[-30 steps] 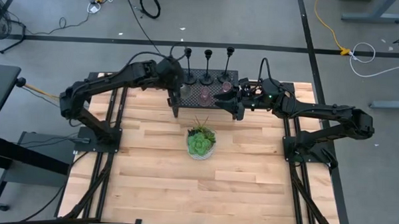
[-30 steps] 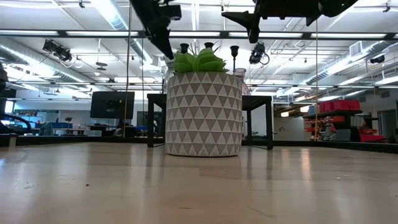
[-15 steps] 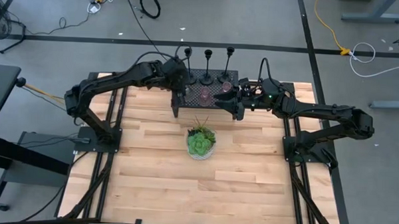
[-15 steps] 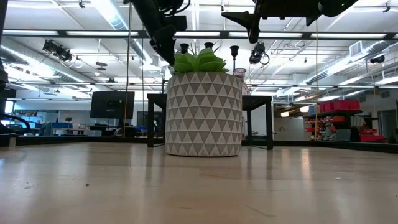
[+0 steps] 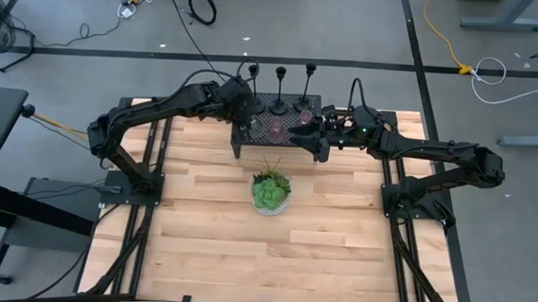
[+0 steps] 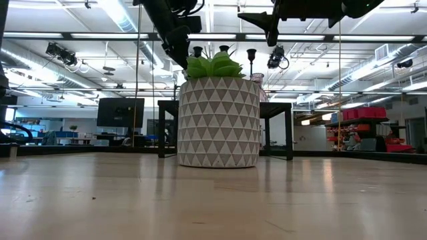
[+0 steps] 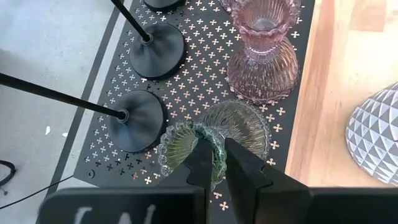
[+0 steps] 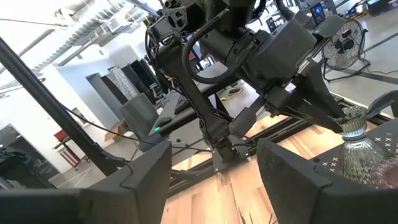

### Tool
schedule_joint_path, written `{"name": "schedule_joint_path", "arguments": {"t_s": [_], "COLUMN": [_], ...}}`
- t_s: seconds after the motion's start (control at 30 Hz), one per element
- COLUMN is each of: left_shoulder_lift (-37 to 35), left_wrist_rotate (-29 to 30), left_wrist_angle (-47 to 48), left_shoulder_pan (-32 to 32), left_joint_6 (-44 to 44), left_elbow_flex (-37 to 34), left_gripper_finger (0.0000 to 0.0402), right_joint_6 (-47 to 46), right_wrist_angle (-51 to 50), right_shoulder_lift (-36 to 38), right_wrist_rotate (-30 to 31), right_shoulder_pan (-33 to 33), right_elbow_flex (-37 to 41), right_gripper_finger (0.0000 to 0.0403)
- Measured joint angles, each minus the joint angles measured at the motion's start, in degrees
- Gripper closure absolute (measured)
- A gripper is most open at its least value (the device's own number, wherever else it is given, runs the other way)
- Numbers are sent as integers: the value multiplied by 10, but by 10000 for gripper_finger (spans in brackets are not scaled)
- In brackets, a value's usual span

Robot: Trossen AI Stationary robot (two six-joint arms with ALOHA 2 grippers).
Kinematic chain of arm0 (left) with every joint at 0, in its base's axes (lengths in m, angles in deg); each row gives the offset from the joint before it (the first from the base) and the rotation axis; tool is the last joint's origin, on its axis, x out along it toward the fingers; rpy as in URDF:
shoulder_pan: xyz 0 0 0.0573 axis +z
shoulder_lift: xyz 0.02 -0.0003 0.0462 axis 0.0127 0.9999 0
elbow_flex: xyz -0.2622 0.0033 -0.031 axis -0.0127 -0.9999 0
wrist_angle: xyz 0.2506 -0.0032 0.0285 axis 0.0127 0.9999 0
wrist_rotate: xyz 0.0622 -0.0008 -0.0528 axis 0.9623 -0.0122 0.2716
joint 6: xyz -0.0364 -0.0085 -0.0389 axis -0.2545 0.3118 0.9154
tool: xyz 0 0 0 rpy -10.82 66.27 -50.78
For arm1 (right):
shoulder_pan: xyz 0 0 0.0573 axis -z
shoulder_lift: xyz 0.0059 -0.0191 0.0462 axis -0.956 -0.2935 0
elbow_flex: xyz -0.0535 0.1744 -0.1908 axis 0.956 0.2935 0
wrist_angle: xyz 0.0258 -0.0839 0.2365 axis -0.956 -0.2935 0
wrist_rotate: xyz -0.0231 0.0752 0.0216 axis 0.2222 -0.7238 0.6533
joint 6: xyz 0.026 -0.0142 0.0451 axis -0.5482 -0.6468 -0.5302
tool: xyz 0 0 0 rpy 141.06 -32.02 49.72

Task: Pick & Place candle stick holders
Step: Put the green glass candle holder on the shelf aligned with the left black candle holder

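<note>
Three slim black candle stick holders (image 5: pixel 279 90) stand by their round bases (image 7: pixel 138 119) on the far side of the black mesh rack (image 5: pixel 292 145). A pink glass cup (image 7: pixel 263 52) stands on the rack's near side. Beside it stands a greenish glass cup (image 7: pixel 231 127), and my left gripper (image 7: pixel 214 152) is shut on its rim, slanting down from the table's left (image 5: pixel 248 123). My right gripper (image 5: pixel 300 134) (image 8: pixel 214 180) hovers level and open over the rack's right part, pointing at the left gripper. My left gripper pinches the greenish glass cup's scalloped top rim (image 7: pixel 219 160). One finger (image 7: pixel 200 163) stands inside the cup and the other outside. The fingers slant down from above and from the table's left. The cup stands about upright, its ribbed base (image 7: pixel 245 123) apparently on the rack.
A green plant in a white triangle-patterned pot (image 5: pixel 271 192) stands on the wooden table (image 5: pixel 337 243) just in front of the rack. In the low view the pot (image 6: pixel 218 120) hides most of the rack. The table's near half has free room.
My left gripper has gone a little toward the table's right edge and down onto the rack with the greenish glass cup. It has kept still over the last half second. My right gripper has not moved.
</note>
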Motion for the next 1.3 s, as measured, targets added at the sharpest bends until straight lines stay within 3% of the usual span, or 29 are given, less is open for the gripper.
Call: {"name": "schedule_joint_path", "arguments": {"t_s": [0.9,1.3], "left_shoulder_lift": [1,1], "left_wrist_rotate": [20,28], "left_wrist_angle": [-6,-7], "left_shoulder_pan": [-1,-11], "left_joint_6": [30,30], "left_elbow_flex": [0,0], "left_gripper_finger": [354,272], "right_joint_6": [0,0], "right_wrist_angle": [0,0], "right_shoulder_lift": [0,0], "right_wrist_rotate": [0,0], "right_shoulder_pan": [0,0], "right_elbow_flex": [0,0], "right_gripper_finger": [167,167]}}
